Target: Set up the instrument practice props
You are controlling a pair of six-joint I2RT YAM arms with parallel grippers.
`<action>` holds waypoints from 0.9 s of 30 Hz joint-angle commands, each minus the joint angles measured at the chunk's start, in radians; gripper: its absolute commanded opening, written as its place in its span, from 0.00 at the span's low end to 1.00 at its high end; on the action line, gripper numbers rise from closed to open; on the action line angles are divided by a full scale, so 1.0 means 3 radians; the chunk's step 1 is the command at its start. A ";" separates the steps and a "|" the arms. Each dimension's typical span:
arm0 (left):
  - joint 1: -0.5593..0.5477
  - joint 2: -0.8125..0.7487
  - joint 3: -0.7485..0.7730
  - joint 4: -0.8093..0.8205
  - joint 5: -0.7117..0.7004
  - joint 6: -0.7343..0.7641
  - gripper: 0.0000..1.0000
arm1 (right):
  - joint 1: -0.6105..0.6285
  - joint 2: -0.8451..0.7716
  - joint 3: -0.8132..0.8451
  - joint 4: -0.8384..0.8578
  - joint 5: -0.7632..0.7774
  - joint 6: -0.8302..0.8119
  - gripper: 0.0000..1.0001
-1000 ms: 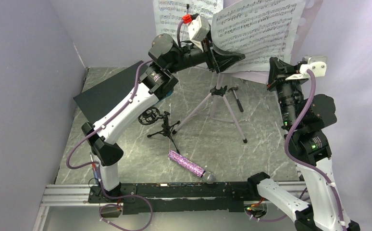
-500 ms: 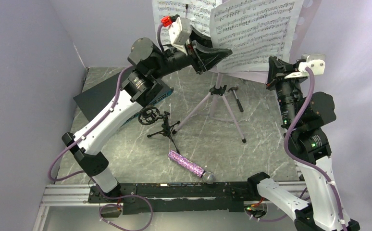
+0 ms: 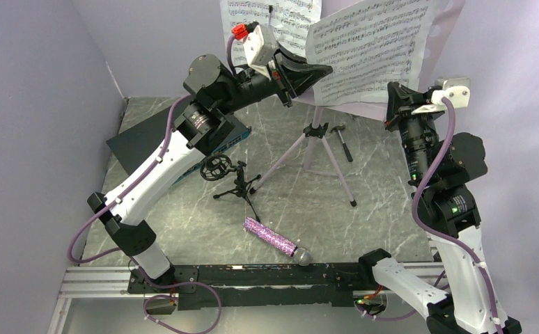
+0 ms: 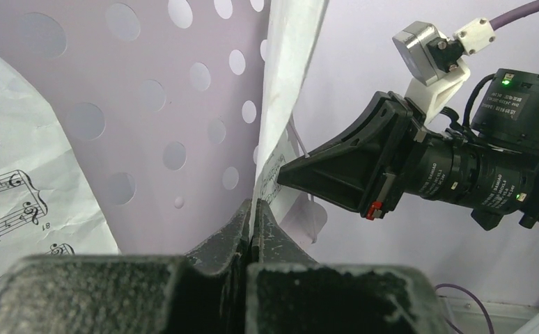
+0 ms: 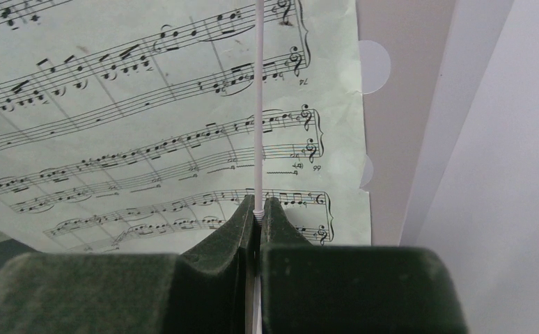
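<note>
Sheet-music page point(image 3: 371, 49) hangs before the music stand point(image 4: 141, 83), its edge pinched by my left jaws, my right jaws shut on the stand's thin pink rod, so I fear the page tears if the left ones pull unevenly or too far.

A dark flat box point(image 3: 141, 139) with a teal edge sits at the back left of the grey marbled bench point(image 3: 322, 216). A small dark-handled tool point(image 3: 344, 145) lies farther right, well apart from it.
</note>
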 commanded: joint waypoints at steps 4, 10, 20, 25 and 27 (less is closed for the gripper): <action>-0.0014 0.0088 0.0286 -0.0030 -0.0018 0.0132 0.03 | 0.0007 -0.0007 0.0131 0.0054 -0.0308 -0.0058 0.00; -0.0015 0.0264 0.0534 -0.0135 0.0055 0.0142 0.03 | 0.0007 -0.0044 0.0065 0.0097 -0.0477 -0.0093 0.00; -0.0015 0.0522 0.0887 -0.0312 0.0098 0.0205 0.02 | 0.0007 -0.0062 0.0046 0.0117 -0.0573 -0.0106 0.00; -0.0015 0.0583 0.0915 -0.0356 0.0060 0.0224 0.18 | 0.0009 -0.0066 0.0036 0.0099 -0.0581 -0.0107 0.00; -0.0015 0.0550 0.0837 -0.0295 0.0056 0.0198 0.35 | 0.0007 -0.0062 0.0035 0.0098 -0.0580 -0.0097 0.00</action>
